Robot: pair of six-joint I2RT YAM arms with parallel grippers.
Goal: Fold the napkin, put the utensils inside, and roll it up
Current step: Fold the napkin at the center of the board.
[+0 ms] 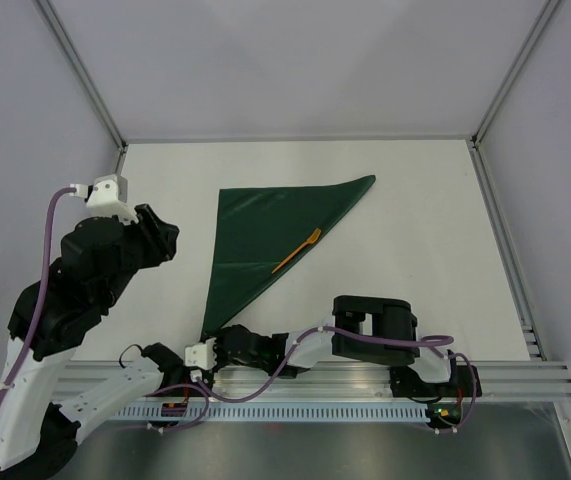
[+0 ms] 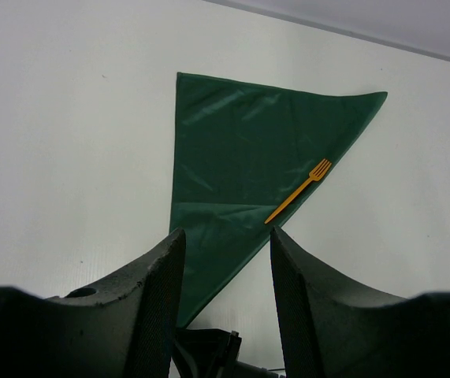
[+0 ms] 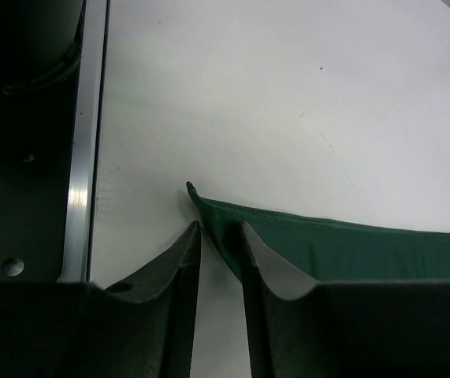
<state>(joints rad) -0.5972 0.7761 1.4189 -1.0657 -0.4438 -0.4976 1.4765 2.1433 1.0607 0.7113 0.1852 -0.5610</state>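
Lying low along the near edge of the white table [image 1: 420, 265], elbow folded and forearm stretching leftward, straddling the nearest corner of the dark green napkin [image 3: 343, 248] with the right gripper [image 3: 218, 228]. Showing only a narrow gap between the fingers [image 3: 272, 276], with the hemmed cloth running into it and the very tip poking out just ahead; impossible to tell whether pinching the fabric yet. Probably aiming at that corner as the place to begin the roll.

Hanging raised at the left, wrist tilting down toward the cloth, holding the left gripper [image 2: 226, 236] spread and empty, well apart from the napkin. Likely waiting clear so as not to disturb the fold.

Lying flat beyond, folded into a triangle, tapering to the near corner and stretching away to a far right tip. Carrying an orange fork [image 1: 296, 251] just inside the long slanting edge, tines pointing far right, apparently sitting there to be wrapped in. Showing no other utensil.
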